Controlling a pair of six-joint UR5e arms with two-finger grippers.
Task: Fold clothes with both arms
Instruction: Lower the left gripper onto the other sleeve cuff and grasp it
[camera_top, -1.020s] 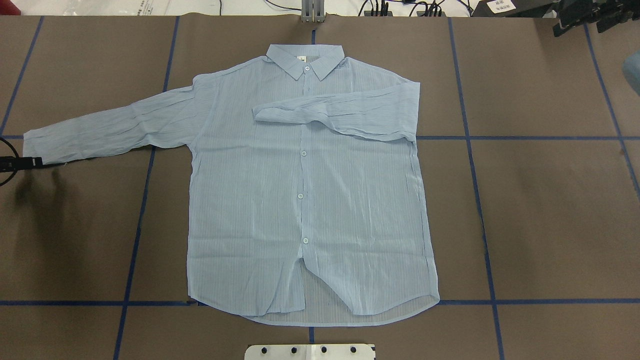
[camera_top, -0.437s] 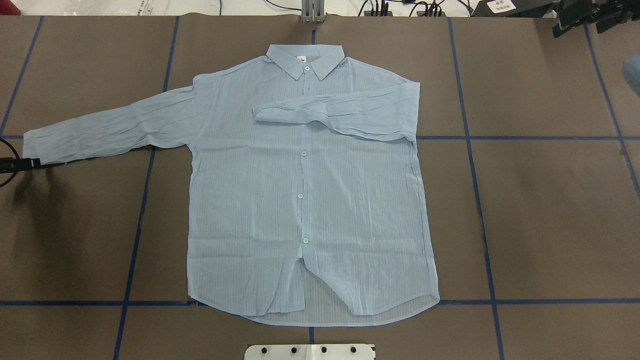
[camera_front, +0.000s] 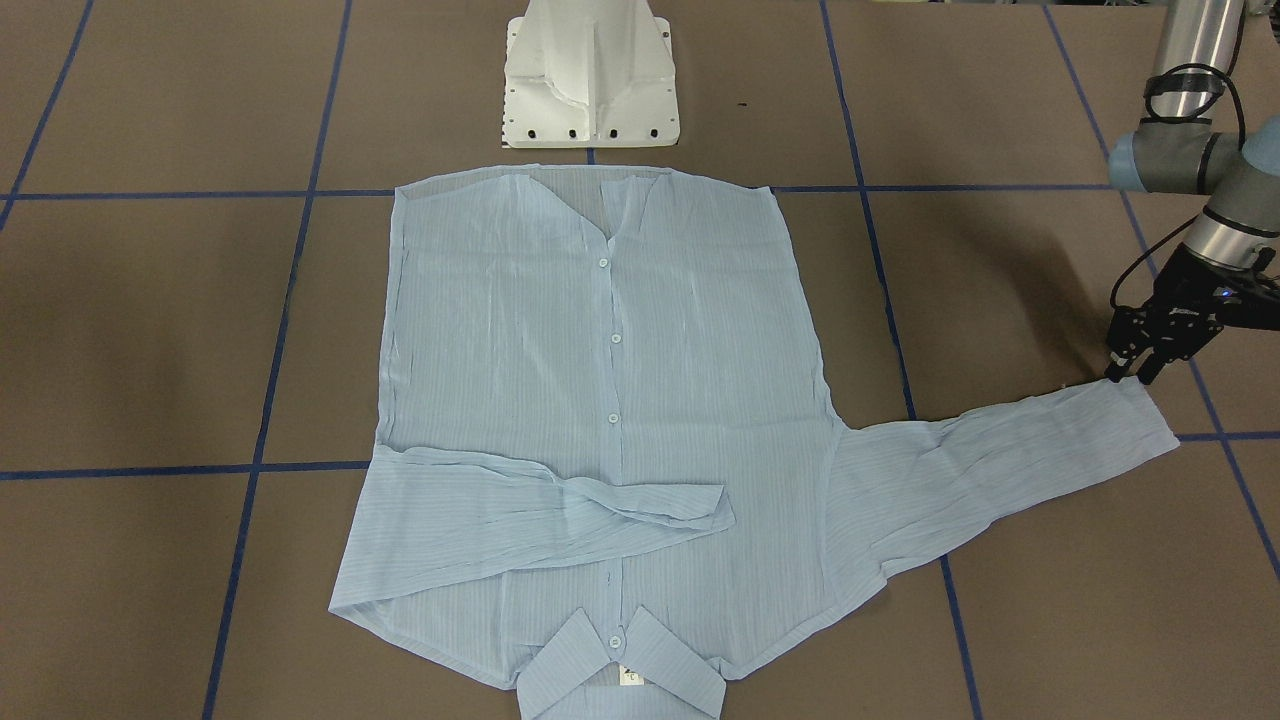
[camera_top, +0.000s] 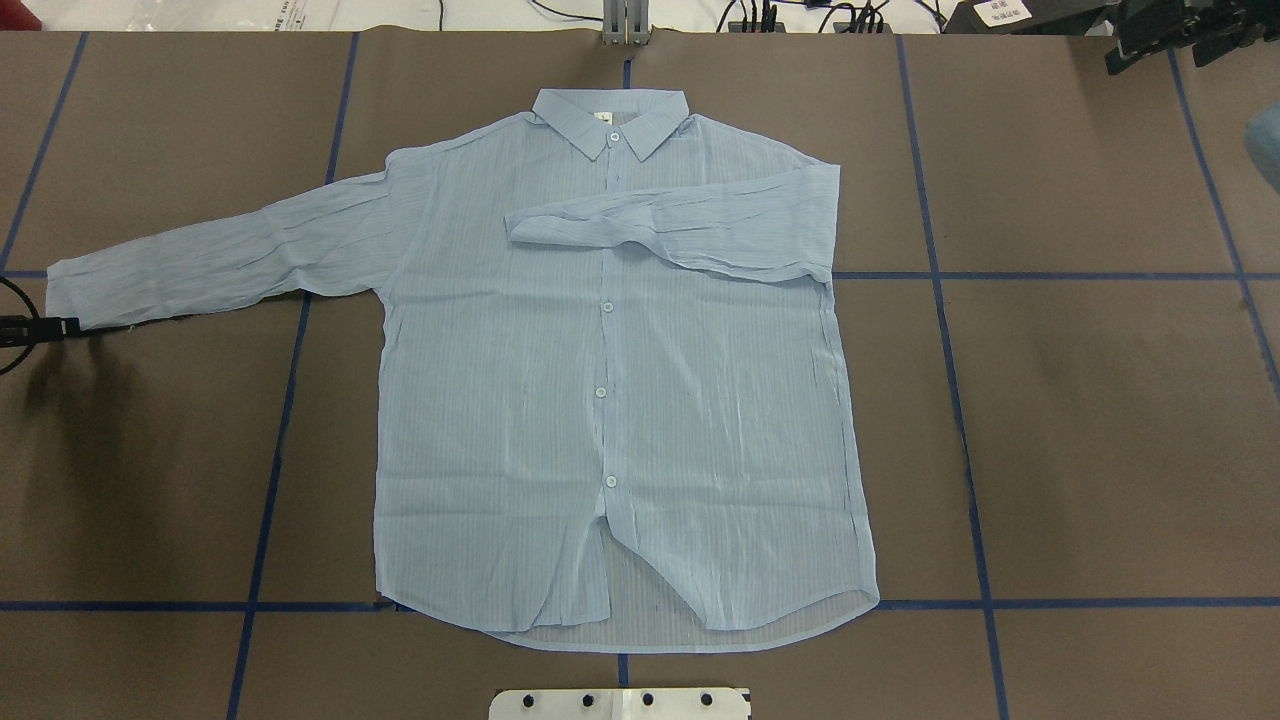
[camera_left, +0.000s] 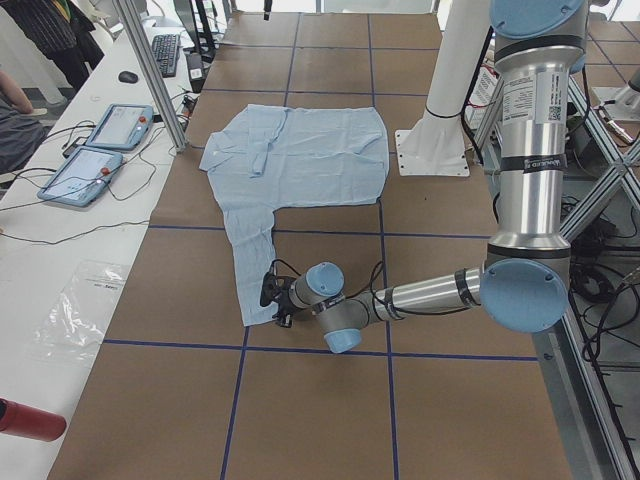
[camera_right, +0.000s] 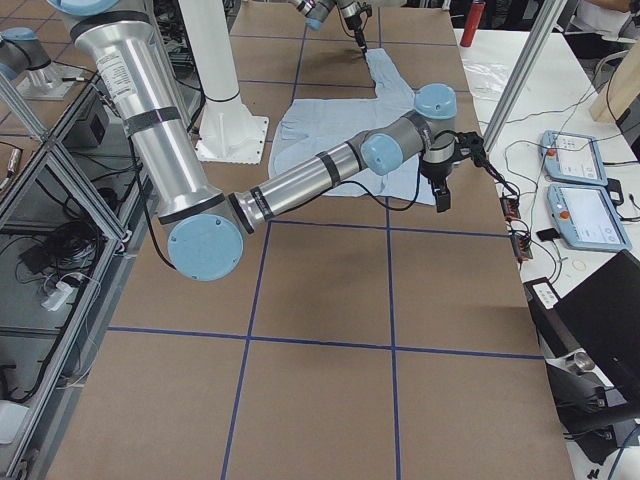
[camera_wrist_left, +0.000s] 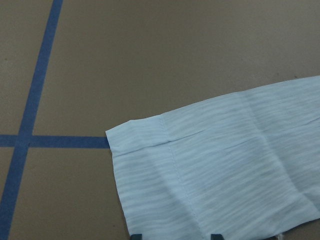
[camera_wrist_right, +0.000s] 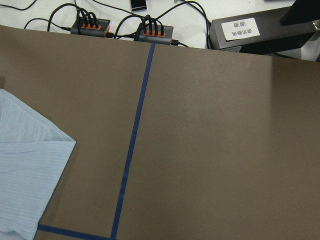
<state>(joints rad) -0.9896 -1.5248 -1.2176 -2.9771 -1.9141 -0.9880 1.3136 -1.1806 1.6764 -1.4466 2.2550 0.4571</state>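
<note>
Overhead view: high behind robot, facing forward and down; whole shirt (camera_top: 620, 400) mid-frame, collar (camera_top: 610, 115) at top. Front-facing view: opposite side, steep down, robot base (camera_front: 592, 80) at top, collar at bottom; same shirt, turned round. Side views: far back at bench (camera_left: 300, 400) ends, looking along it. Left wrist view: close above cuff (camera_wrist_left: 200, 165). Right wrist view: close, shirt corner at lower left.

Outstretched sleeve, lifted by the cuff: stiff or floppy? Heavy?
Likely very floppy: the sleeve lies flat and crinkled, and the other sleeve drapes folded over the shirt front. Probably light: the cloth looks thin, almost sheer at the hem. Lifted by the cuff, it would likely hang and drag the rest.
</note>
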